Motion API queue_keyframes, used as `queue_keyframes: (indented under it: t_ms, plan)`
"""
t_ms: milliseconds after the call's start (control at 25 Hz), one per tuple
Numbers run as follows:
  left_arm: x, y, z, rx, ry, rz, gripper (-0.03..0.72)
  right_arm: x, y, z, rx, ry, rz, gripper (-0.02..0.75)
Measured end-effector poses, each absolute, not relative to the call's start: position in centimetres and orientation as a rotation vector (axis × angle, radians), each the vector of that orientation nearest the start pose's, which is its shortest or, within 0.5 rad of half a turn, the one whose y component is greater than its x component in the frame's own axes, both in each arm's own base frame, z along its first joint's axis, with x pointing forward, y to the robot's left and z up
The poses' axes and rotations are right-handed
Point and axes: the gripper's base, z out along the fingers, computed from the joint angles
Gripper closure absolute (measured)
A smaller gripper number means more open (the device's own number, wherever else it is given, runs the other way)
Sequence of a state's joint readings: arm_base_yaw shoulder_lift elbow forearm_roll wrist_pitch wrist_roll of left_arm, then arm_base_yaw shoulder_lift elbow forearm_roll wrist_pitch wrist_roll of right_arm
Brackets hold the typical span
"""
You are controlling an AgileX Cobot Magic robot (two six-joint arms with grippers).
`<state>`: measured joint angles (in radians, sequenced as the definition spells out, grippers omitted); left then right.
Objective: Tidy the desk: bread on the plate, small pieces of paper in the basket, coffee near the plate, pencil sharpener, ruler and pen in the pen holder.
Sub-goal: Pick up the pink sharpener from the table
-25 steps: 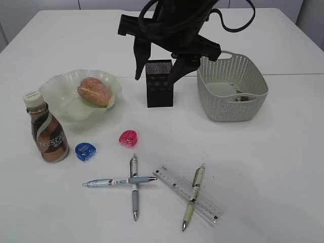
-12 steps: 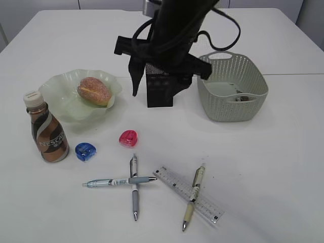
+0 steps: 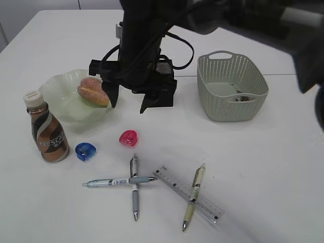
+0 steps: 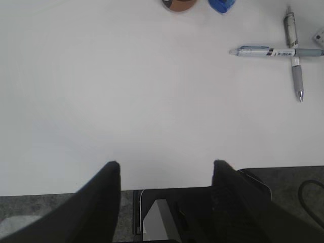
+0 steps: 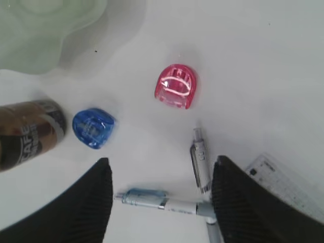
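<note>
— Where are the sharpeners?
— Red pencil sharpener (image 3: pixel 128 137) and blue one (image 3: pixel 85 151) lie on the desk (image 3: pixel 263 167) near the coffee (image 3: pixel 46 132) (bread (image 3: pixel 94 90) on its plate (image 3: pixel 63 104)).
— Grippers?
— Right gripper (image 3: pixel 129 103) hangs above the red one, jaws apart, empty; left gripper (image 4: pixel 166 174) likewise.

- Bright, even light falls on the white surface (image 3: pixel 263 167), with soft, faint shadows
- In the exterior view the dark arm (image 3: pixel 263 20) smears at upper right
- The right wrist view looks soft and slightly blurred
</note>
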<state>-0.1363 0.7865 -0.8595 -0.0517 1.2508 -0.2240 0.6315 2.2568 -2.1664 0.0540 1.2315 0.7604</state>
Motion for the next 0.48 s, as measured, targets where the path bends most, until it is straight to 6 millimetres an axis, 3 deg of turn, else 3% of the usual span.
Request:
queue_keyframes:
  t_ms: [240,480]
  plan:
    - [11.2,-2.0,33.1,-0.116,2.670,-0.185,0.265,41.4,30.7,22.9,0.256,2.844,0.343,0.281]
    - [11.2,-2.0,33.1,-0.113,2.670,-0.185,0.265,42.2,31.3,20.4,0.294,2.861,0.320,0.282]
